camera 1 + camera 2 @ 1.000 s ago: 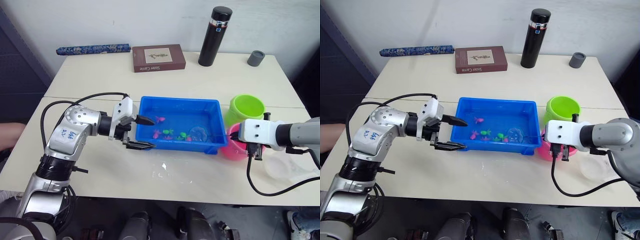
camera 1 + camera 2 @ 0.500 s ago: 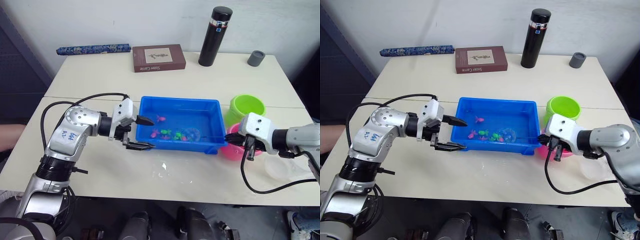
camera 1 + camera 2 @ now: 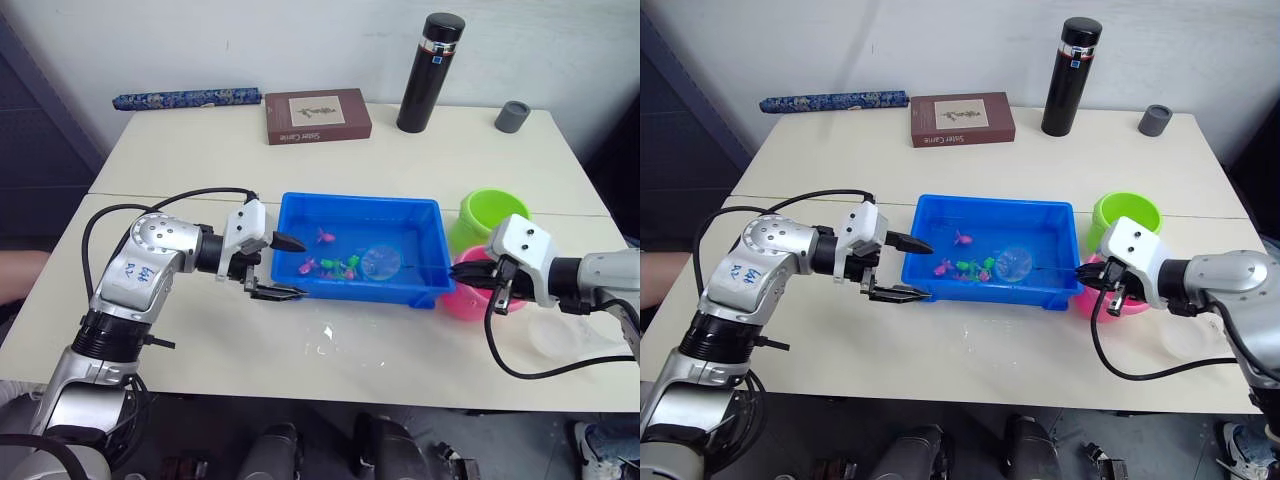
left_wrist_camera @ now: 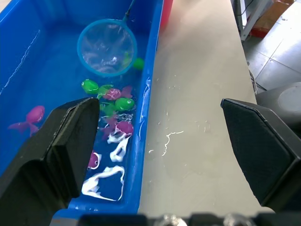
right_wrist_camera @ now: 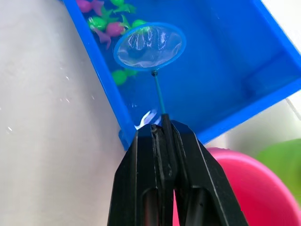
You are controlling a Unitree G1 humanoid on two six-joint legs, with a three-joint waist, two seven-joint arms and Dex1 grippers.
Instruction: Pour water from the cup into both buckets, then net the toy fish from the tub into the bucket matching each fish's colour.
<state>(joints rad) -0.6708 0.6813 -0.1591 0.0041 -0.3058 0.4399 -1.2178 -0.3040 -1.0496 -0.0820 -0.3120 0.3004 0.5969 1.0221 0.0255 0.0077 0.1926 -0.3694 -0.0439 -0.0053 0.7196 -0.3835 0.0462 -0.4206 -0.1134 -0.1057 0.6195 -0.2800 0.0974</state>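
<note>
Tiny pink and green plastic fish (image 4: 114, 99) cluster mid-frame in my shallow blue rectangular tub (image 3: 420, 215); right gripper (image 5: 162, 134) clenches the small round net's (image 5: 149, 45) handle, left gripper (image 3: 281, 267) spread wide, grasping nothing.

Legible text: brown book (image 3: 318, 116), upper centre of frame, bears a small printed line under its cover picture, too small to read. Left arm's blue handwritten marks (image 3: 135, 269) unreadable.

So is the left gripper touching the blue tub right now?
Cannot tell. In the left wrist view the left gripper is open, its fingers straddling the tub's near wall, but no gap or contact shows plainly.
</note>
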